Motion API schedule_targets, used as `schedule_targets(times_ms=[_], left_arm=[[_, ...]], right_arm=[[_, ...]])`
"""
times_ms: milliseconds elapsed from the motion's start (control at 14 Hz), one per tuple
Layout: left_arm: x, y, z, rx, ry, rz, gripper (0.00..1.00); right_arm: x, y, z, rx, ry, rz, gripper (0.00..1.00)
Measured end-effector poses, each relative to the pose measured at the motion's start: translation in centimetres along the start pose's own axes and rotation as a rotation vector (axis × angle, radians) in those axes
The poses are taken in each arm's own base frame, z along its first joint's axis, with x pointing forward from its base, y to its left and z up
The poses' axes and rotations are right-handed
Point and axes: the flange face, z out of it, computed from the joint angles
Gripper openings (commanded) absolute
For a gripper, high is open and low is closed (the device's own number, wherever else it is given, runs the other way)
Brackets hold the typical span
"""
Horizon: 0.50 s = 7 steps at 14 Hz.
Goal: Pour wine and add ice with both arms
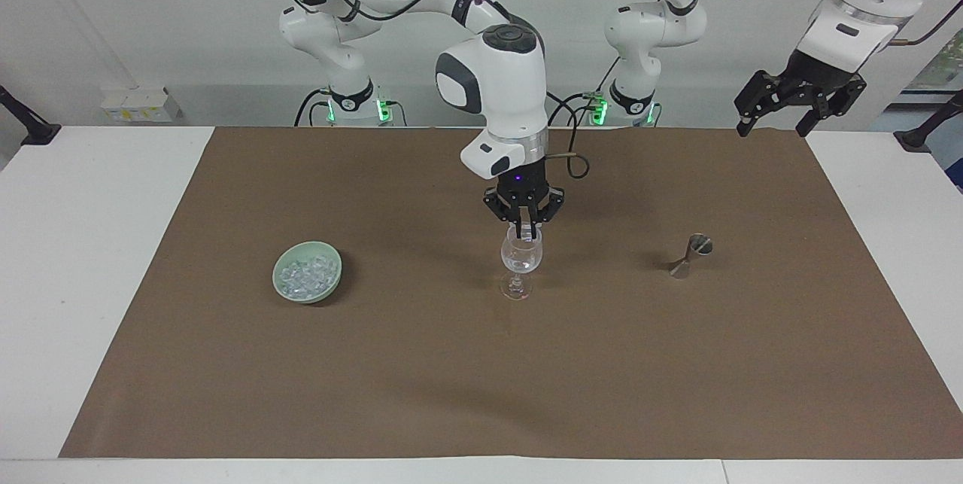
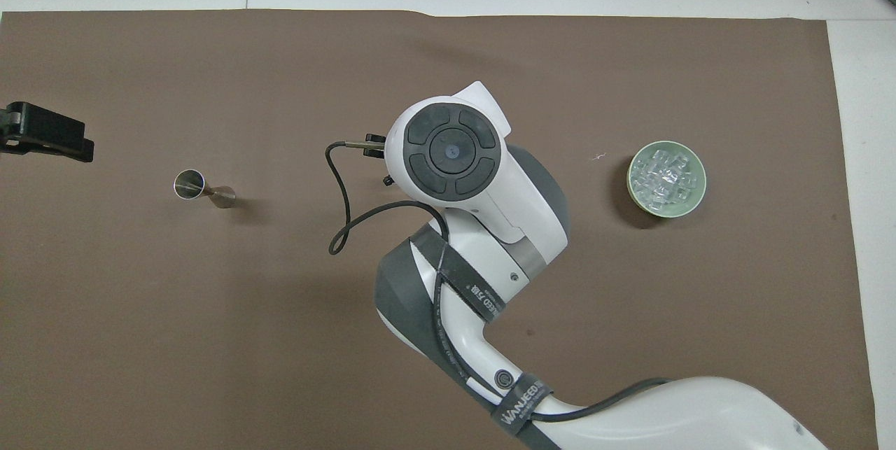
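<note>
Facing view: right gripper [image 1: 524,232], fingers nearly shut, at the stemmed glass [image 1: 520,262] rim; whether it grips ice is unclear. Release centred over the cup. Ice [image 1: 305,277] fills the bowl [image 1: 331,284] beside the glass. Left gripper [image 1: 796,100] waits open.

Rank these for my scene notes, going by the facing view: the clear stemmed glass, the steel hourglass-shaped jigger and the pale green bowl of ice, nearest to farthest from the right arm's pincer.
1. Clear stemmed glass: directly under the right pincer.
2. Steel hourglass-shaped jigger: toward the left arm's end.
3. Pale green bowl of ice: toward the right arm's end.
</note>
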Motion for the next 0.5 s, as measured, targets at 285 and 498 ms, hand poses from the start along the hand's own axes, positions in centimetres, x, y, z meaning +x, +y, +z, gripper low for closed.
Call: schedule_targets(times_ms=[285, 498], left_arm=[[-0.65, 0.31, -0.14, 0.010, 0.017, 0.004, 1.00], [-0.91, 0.31, 0.19, 0.016, 0.018, 0.004, 1.00]], right_arm=[[0.02, 0.04, 0.04, -0.007, 0.007, -0.006, 0.47], [0.02, 0.04, 0.04, -0.008, 0.007, -0.006, 0.47]])
